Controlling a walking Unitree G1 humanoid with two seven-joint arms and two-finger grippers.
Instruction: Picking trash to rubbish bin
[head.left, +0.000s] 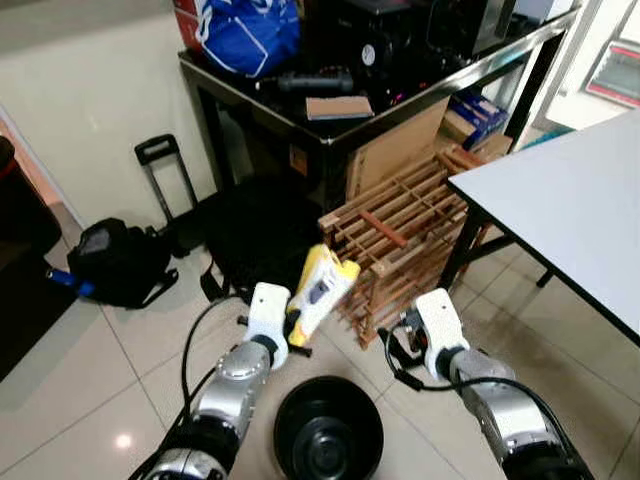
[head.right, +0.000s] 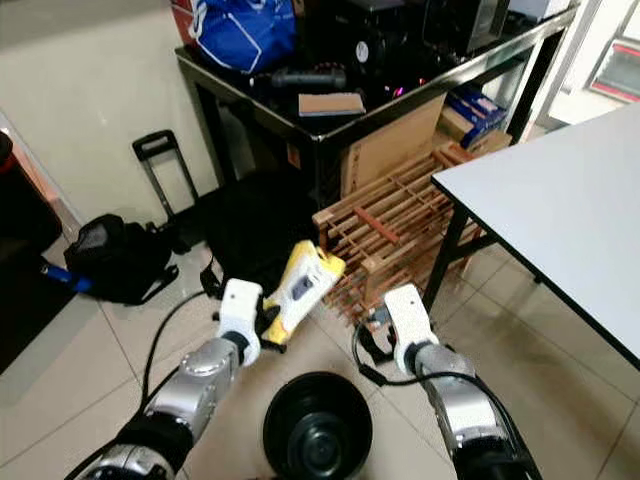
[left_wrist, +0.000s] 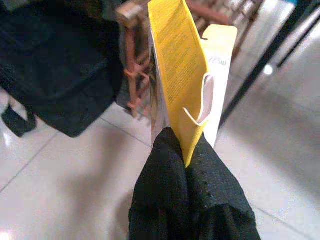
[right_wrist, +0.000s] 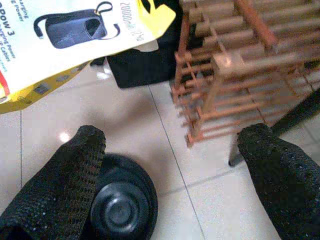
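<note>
A flat yellow and white product box (head.left: 322, 285) is pinched at its lower end by my left gripper (head.left: 293, 335), which is shut on it and holds it tilted above the floor. In the left wrist view the box (left_wrist: 185, 75) rises straight out of the closed fingers (left_wrist: 165, 170). A round black rubbish bin (head.left: 328, 430) stands on the tiles just below and to the right of the box. My right gripper (head.left: 400, 345) hovers open beside the bin's right side, its fingers (right_wrist: 75, 170) spread wide over the floor.
A wooden slatted rack (head.left: 400, 230) stands beside a white table's (head.left: 570, 200) black leg just ahead. A dark metal table (head.left: 330, 130) loaded with gear and cardboard stands behind. Black bags (head.left: 120, 262) and a trolley handle (head.left: 165, 180) lie left by the wall.
</note>
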